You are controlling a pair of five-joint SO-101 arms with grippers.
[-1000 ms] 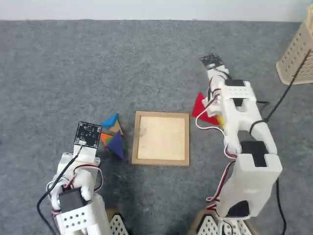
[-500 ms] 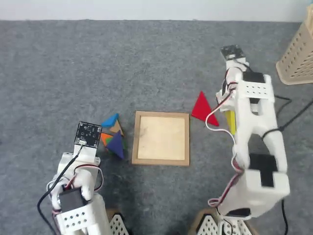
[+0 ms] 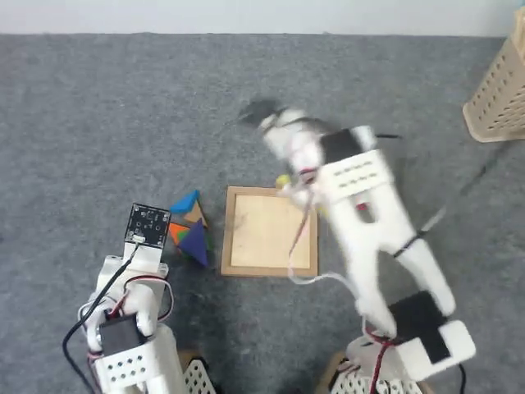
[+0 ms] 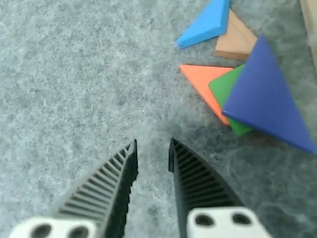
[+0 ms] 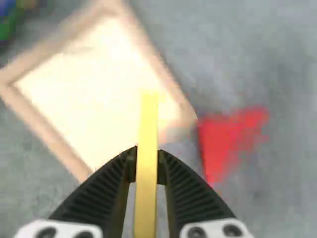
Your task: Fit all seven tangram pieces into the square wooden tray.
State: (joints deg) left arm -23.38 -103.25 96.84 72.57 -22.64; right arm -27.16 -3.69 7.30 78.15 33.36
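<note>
The square wooden tray (image 3: pixel 258 234) lies mid-table, its floor bare. My right gripper (image 5: pixel 147 151) is shut on a thin yellow piece (image 5: pixel 147 129) held edge-on above the tray (image 5: pixel 84 94), near the corner closest to the red triangle (image 5: pixel 230 141). From above, the yellow piece (image 3: pixel 283 180) shows at the tray's far edge. Left of the tray sit a light blue piece (image 3: pixel 187 201), a wood-coloured piece (image 3: pixel 196 214), an orange triangle (image 3: pixel 175 232), a green piece (image 4: pixel 225 89) and a dark blue triangle (image 3: pixel 195 241). My left gripper (image 4: pixel 151 148) is open over carpet beside them.
A beige basket with small holes stands at the back right edge. Grey carpet (image 3: pixel 123 107) covers the table, open at the back and left. Both arm bases sit at the front edge.
My right arm has swung left with the yellow piece, from beside the red triangle to above the tray's far right part. The left arm has kept still.
</note>
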